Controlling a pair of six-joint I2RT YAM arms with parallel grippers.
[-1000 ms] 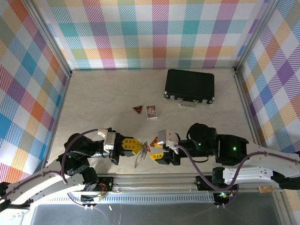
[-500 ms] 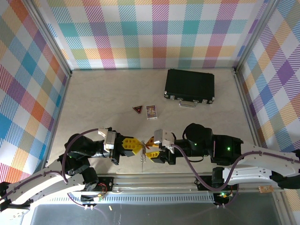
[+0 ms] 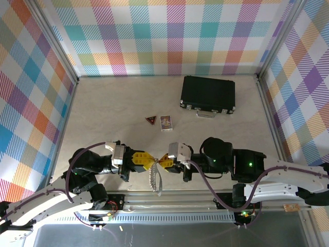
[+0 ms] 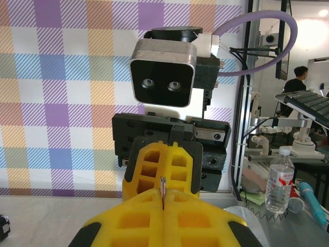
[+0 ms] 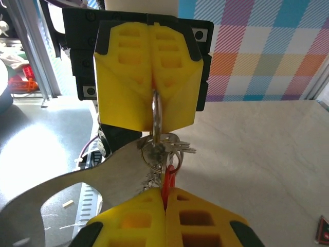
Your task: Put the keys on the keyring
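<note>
My two grippers meet tip to tip above the table's near edge. The left gripper (image 3: pixel 149 161) (image 4: pixel 163 198) is shut on the thin edge of the keyring (image 5: pixel 156 110) (image 4: pixel 163 189), a silver loop. The keys (image 5: pixel 177 147), small metal pieces with a red tag (image 5: pixel 168 180), hang at the loop's lower end. The right gripper (image 3: pixel 163 160) (image 5: pixel 165 198) is shut on that red tag. A chain and a flat metal piece (image 3: pixel 155 179) (image 5: pixel 77 185) dangle below the keyring.
A black case (image 3: pixel 208 94) with a metal handle lies at the back right. A dark triangular badge (image 3: pixel 150 120) and a small card (image 3: pixel 166 122) lie mid-table. The metal rail (image 3: pixel 169 198) runs right below the grippers.
The right gripper has moved left up to the left gripper and has shut on the red tag. The dangling chain has swung to hang straight below.
</note>
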